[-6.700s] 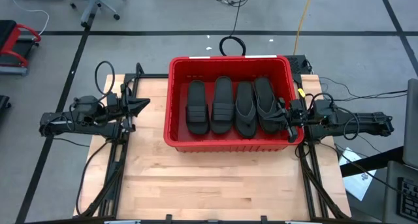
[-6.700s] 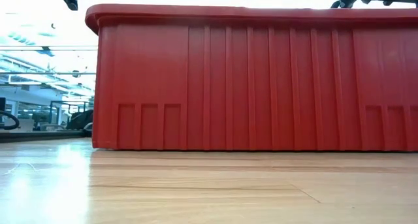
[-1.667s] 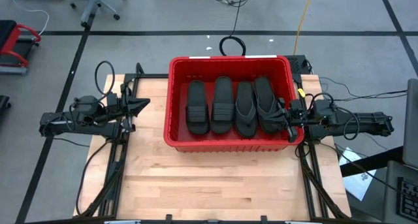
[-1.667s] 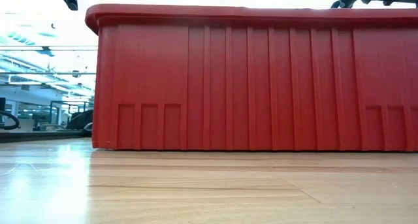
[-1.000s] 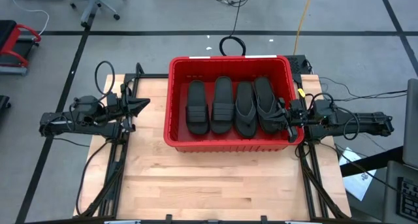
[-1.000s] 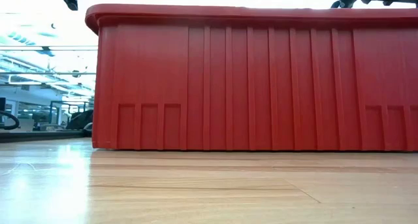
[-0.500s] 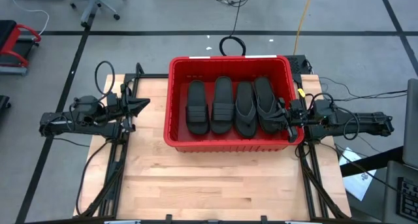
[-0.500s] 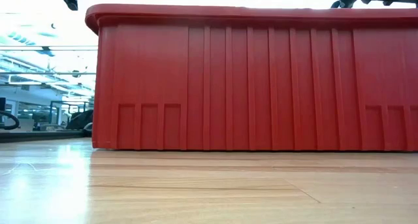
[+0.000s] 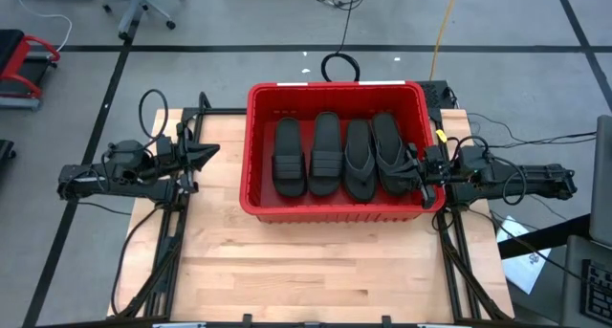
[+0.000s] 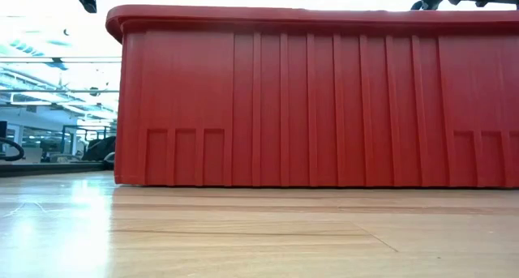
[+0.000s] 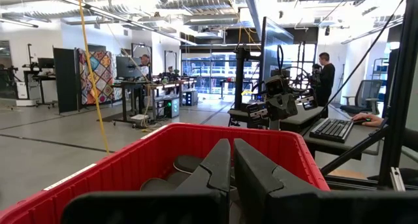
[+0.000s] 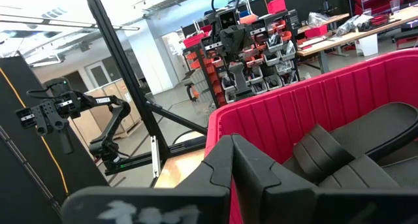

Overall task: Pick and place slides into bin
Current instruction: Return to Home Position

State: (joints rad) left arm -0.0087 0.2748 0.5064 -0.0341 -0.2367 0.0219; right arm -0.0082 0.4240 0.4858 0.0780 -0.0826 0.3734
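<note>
The red bin point(image 9: 337, 97) stands on the wooden table at the far middle. Several black slides lie side by side in it: two with wide ribbed straps point(image 9: 290, 158) point(image 9: 325, 154) on the left, toes toward the near edge, two thong flip-flops point(image 9: 359, 160) point(image 9: 387, 148) on the right. My left gripper point(image 9: 212, 152) is shut and empty, left of the bin. My right gripper point(image 9: 413, 167) is shut and empty at the bin's right rim. The low view shows only the bin's near wall point(image 10: 316, 100).
Bare wooden table point(image 9: 316, 271) lies in front of the bin. Cables and a black cord loop point(image 9: 338, 66) lie on the floor behind it. People stand at desks far off in the left wrist view point(image 11: 324, 70).
</note>
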